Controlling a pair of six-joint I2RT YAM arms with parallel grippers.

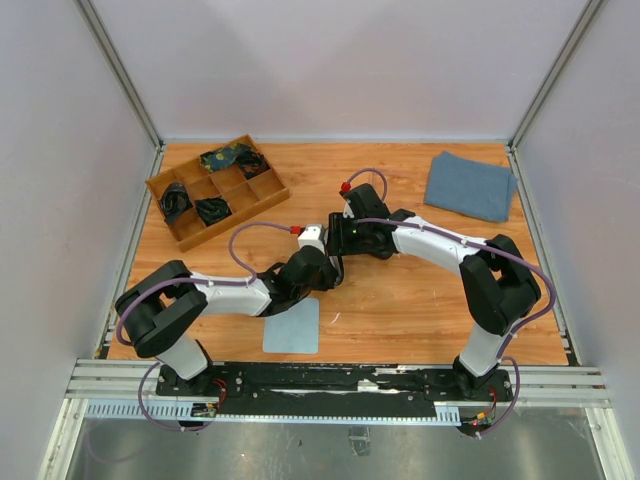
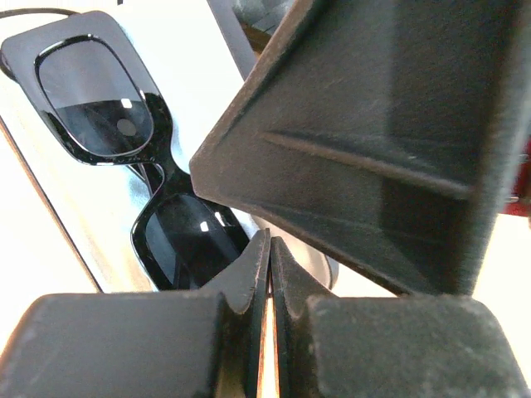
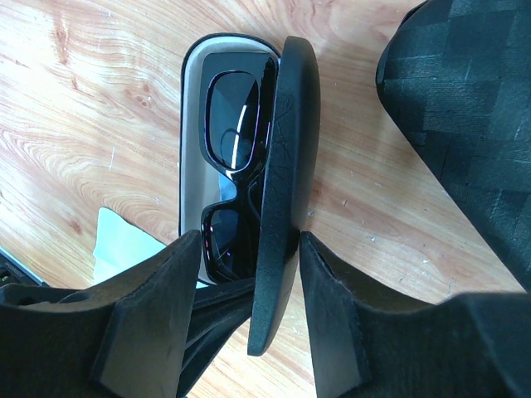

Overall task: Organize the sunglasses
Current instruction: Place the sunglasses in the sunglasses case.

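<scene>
The black-framed sunglasses with dark lenses lie in an open black case with a pale grey lining. The case lid stands up on edge. My right gripper is open and straddles the lid. Its right finger touches the lid's outside, while the left finger hangs over the sunglasses. My left gripper is shut, with its tips at the near lens and the case's end. In the top view both grippers meet mid-table and hide the case.
A wooden divided tray with dark items in several compartments sits at the back left. A blue-grey folded cloth lies at the back right. A light blue cloth lies near the front edge under the left arm.
</scene>
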